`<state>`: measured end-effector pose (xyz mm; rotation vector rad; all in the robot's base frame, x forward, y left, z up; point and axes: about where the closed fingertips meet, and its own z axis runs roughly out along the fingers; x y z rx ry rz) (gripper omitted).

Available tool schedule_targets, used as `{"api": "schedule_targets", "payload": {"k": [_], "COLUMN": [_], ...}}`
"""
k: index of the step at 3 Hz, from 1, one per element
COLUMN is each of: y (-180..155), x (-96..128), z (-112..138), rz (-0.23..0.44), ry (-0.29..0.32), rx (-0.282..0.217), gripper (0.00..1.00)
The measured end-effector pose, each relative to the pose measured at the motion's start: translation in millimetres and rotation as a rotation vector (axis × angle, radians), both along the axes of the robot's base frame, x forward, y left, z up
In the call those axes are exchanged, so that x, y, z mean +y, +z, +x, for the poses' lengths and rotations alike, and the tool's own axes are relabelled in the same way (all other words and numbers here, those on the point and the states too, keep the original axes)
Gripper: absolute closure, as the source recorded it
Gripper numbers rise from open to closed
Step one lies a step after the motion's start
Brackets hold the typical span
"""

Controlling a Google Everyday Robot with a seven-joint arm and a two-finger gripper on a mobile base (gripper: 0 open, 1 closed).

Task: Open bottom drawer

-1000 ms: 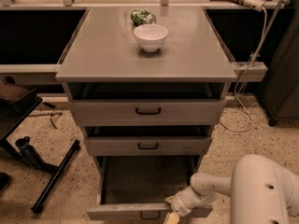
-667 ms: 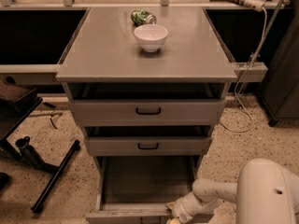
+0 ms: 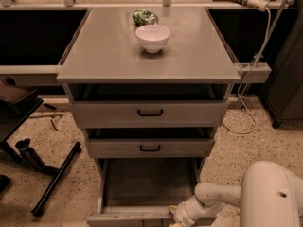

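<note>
The bottom drawer [image 3: 142, 186] of the grey cabinet is pulled far out, its empty inside showing. Its front panel runs along the frame's bottom edge and its handle is partly in view. My gripper [image 3: 176, 217] is at the right part of that front panel, at the very bottom of the frame, on the end of my white arm [image 3: 218, 197]. The top drawer [image 3: 149, 112] and the middle drawer [image 3: 149, 148], each with a black bar handle, stand slightly open.
A white bowl [image 3: 152, 37] and a green can [image 3: 145, 17] lie on the cabinet top [image 3: 104, 56]. A black stand [image 3: 52, 178] lies on the floor to the left. A white cable [image 3: 251, 74] hangs at the right. My white body [image 3: 272, 195] fills the lower right corner.
The bottom drawer has come a little further out toward the camera, and my gripper and arm have moved along with its front panel.
</note>
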<state>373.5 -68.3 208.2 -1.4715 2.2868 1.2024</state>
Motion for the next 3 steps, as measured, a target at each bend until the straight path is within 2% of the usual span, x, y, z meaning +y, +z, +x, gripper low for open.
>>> {"api": "schedule_targets", "payload": {"k": [3], "y": [3.3], "x": [-4.1], "z": [7.1], "rz": [0.000], "ry": [-0.006], "rx": [0.008], "gripper": [0.00]}}
